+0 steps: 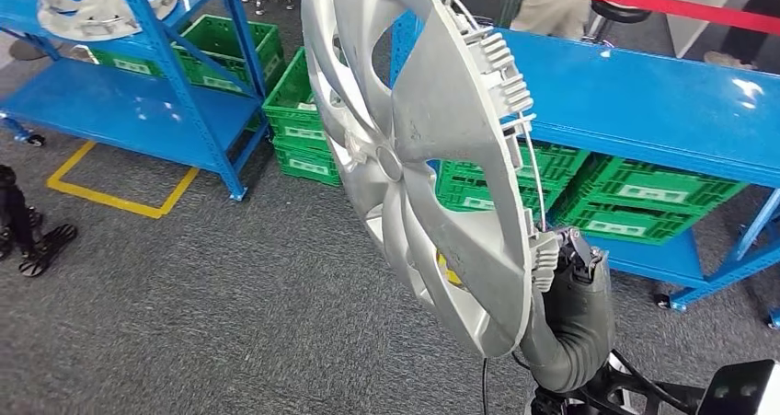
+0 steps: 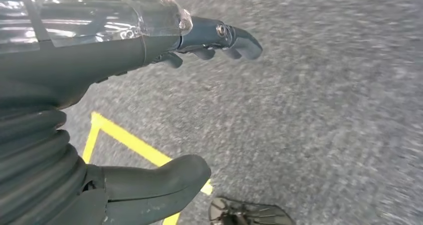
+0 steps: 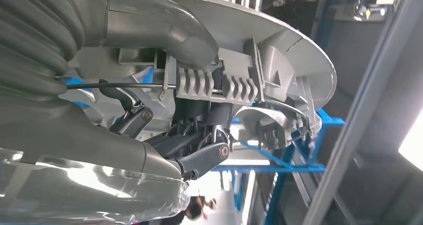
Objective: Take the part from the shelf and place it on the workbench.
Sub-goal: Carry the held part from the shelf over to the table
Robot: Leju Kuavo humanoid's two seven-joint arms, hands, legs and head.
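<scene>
A large silver wheel cover stands on edge close in front of my head camera, its ribbed back clips and wire ring facing right. My right hand grips its lower rim from below. In the right wrist view the thumb lies over the cover's rim and the dark fingers clamp the clip side. My left hand hangs over the grey carpet, fingers loosely curled and apart from the thumb, holding nothing. A second wheel cover lies on the blue shelf at upper left.
A blue workbench top runs behind the cover on the right, with green crates under it. More green crates stand on the floor by the blue shelf. Yellow floor tape marks the carpet. A red barrier crosses far right.
</scene>
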